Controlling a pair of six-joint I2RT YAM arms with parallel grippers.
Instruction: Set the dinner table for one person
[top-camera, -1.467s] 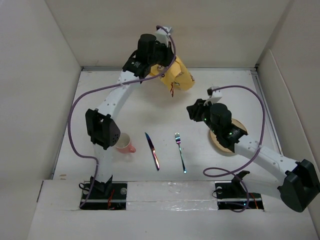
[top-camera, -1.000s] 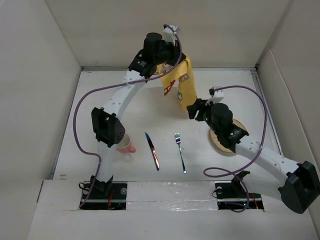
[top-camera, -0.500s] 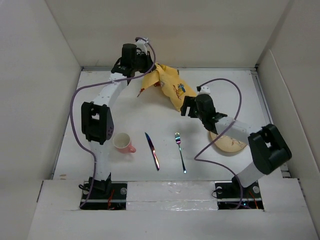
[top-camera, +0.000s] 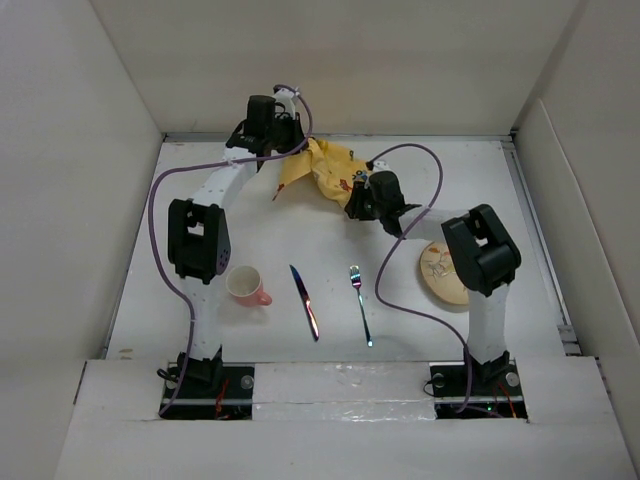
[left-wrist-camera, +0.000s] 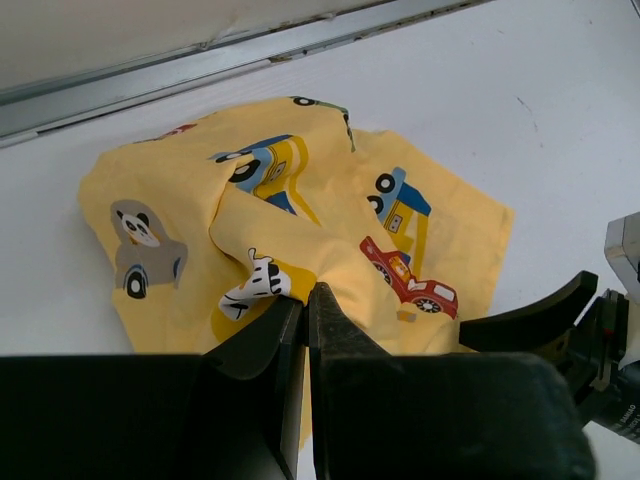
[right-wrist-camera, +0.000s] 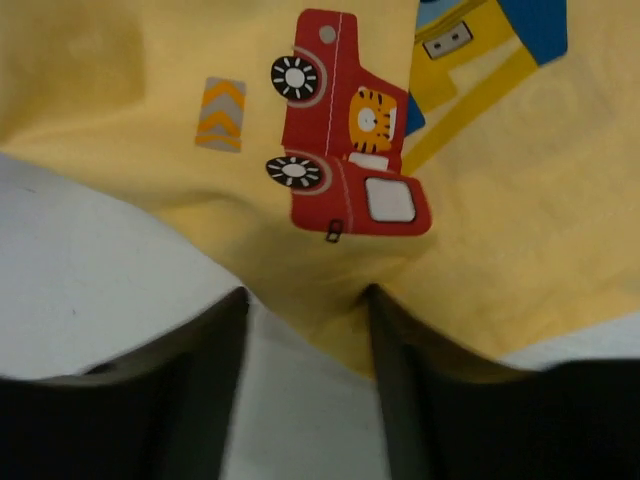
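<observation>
The yellow cloth mat (top-camera: 325, 172) with cartoon vehicles lies crumpled at the back of the white dinner table (top-camera: 300, 225). My left gripper (top-camera: 283, 148) is shut on a fold of the mat (left-wrist-camera: 300, 230) at its far left edge. My right gripper (top-camera: 352, 205) is open at the mat's near right edge, its jaws spread over the mat's edge (right-wrist-camera: 330, 290) by the red truck print. A pink cup (top-camera: 246, 286), a knife (top-camera: 304, 301), a fork (top-camera: 361, 303) and a tan plate (top-camera: 445, 272) lie nearer the front.
Pale wall panels stand on the left, back and right. A metal strip (left-wrist-camera: 250, 45) runs along the table's far edge just behind the mat. Purple cables loop from both arms over the table.
The mat was held up in the air by my left gripper; now it has come down crumpled on the table. My right gripper has come down from the air to the mat's edge.
</observation>
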